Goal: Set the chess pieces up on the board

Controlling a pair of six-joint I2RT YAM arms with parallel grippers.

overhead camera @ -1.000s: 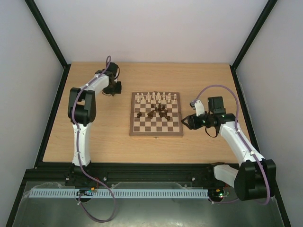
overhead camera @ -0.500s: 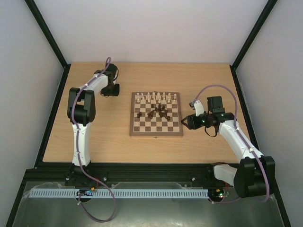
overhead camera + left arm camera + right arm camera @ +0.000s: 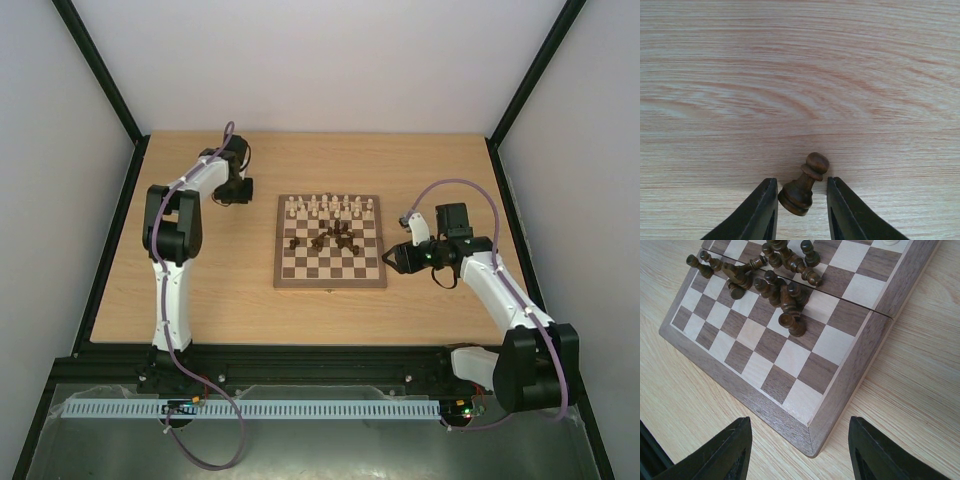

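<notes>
Brackets a dark pawn (image 3: pixel 802 187) with the left tool (image 3: pixel 801 181), fingers parted with a gap on one side, not pinching, pawn lying on its side on the bare wooden surface (image 3: pixel 790 75) well left of the board (image 3: pixel 850 385). Hovers the right tool (image 3: pixel 799 421), spread wide, at the board's near right corner, with rim and light corner square between its fingers in the wrist view. Shows dark pieces (image 3: pixel 775 285) heaped mid-board, many toppled, and pale pieces (image 3: pixel 330 207) upright along the far rows.
</notes>
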